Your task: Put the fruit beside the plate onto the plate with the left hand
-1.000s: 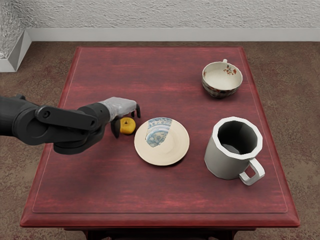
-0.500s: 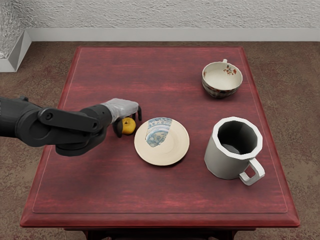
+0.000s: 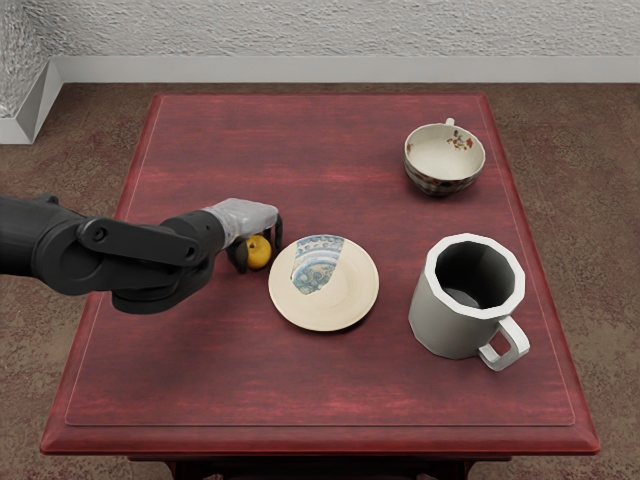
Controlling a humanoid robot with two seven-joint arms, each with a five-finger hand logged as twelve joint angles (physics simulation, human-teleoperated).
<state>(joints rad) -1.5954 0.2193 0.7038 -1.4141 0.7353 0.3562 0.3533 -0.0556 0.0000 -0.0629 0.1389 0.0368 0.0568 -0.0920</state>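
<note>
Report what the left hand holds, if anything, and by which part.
The left hand grips the orange fruit from above, fingers curled over its top and sides. The fruit is beside the plate, not yet on it.

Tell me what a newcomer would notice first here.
First comes the left hand, reaching in on a dark arm and curled over a small orange fruit just left of the plate near the middle of the red table. Next comes the big grey mug right of the plate, with a patterned cup behind it.

left robot hand curled around fruit, beside plate
</note>
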